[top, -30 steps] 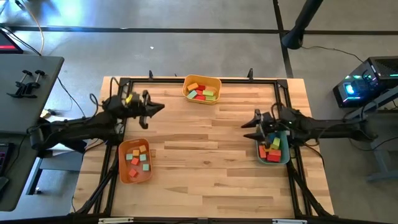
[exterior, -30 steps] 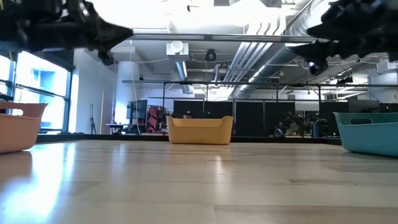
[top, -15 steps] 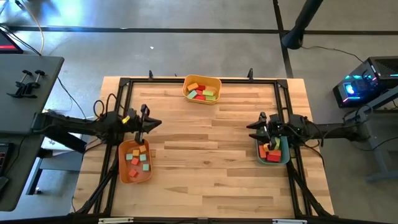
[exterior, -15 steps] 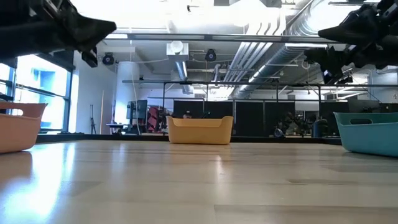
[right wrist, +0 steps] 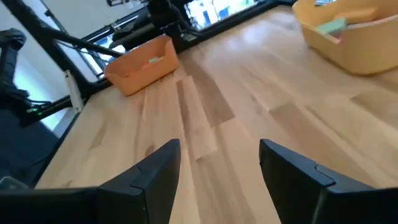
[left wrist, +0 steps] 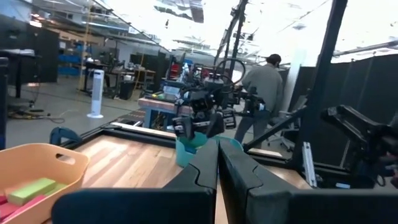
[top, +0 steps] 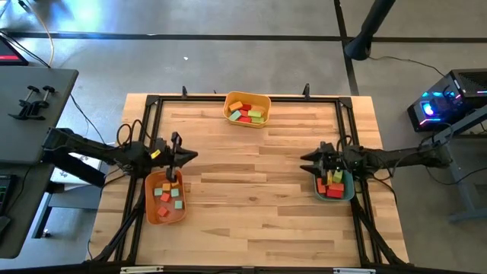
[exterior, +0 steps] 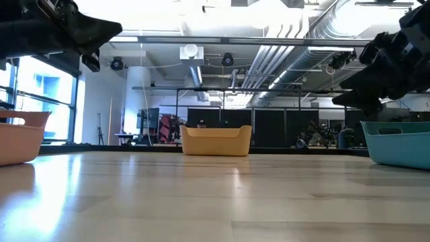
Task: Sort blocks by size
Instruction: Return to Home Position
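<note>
The left end effector (top: 190, 155) is hovering pressed together above the orange bin's (top: 148, 205) far end. The right end effector (top: 306, 163) is hanging spread by the teal bin (top: 335, 199).

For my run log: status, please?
Left pincer shut, by orange bin. Right pincer open, by teal bin. Blocks all in these and yellow bin. Nothing in the way.

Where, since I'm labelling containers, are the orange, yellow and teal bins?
orange bin (top: 147, 199): high view, on the wall nearest the table's edge.
yellow bin (top: 261, 99): high view, on a bare inner corner.
teal bin (top: 351, 187): high view, on the wall nearest the table's edge.
</note>
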Controlling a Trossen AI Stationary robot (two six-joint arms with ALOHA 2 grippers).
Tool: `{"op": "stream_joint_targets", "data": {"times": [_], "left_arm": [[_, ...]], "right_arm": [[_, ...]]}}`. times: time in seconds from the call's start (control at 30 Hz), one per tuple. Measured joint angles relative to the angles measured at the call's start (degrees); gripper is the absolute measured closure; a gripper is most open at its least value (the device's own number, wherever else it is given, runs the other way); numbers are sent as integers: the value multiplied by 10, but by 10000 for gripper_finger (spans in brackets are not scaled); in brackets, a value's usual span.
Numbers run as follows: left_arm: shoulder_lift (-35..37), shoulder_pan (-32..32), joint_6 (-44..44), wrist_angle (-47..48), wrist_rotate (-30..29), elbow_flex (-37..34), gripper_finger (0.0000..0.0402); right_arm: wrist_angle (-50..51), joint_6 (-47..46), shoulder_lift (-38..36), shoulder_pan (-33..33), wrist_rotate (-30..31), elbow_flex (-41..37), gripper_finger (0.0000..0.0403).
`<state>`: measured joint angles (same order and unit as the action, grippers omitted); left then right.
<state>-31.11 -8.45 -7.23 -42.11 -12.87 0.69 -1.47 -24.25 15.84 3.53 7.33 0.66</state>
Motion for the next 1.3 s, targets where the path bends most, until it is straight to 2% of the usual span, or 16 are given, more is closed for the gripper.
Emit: {"op": "stream_joint_targets", "data": {"times": [0.17, 0.23, 0.33, 0.4, 0.53, 0.6, 0.73, 0.8, 0.97, 1.13, 1.3], "left_arm": [[0, 2, 0, 3, -7, 0, 401], [-1, 2, 0, 7, -7, 0, 401], [-1, 2, 0, 8, -7, 0, 401], [-1, 2, 0, 7, -7, 0, 401], [0, 3, -5, 13, -33, 1, 401], [-1, 5, -18, 17, -34, 1, 401], [6, 6, -21, 42, 18, 1, 401], [15, 6, -21, 49, 37, 1, 401], [62, 12, -17, 87, 46, 1, 401], [162, 22, -26, 175, 75, 1, 401], [262, 24, -22, 262, 70, 0, 401]], "right_arm": [[0, -7, 3, 0, -2, 0, 188], [-2, 47, 3, -2, -2, 0, 188], [-38, 173, 2, -2, -99, 0, 188], [-76, 206, -5, -7, -160, 0, 188], [-77, 217, -45, -42, -216, 1, 188], [-65, 215, -73, -63, -264, 1, 188], [-28, 193, -133, -102, -349, 1, 188], [-21, 185, -157, -117, -365, 1, 188], [-20, 190, -149, -135, -391, 1, 188], [-21, 172, -149, -137, -394, 1, 188], [-26, 181, -149, -136, -396, 0, 188]]}}
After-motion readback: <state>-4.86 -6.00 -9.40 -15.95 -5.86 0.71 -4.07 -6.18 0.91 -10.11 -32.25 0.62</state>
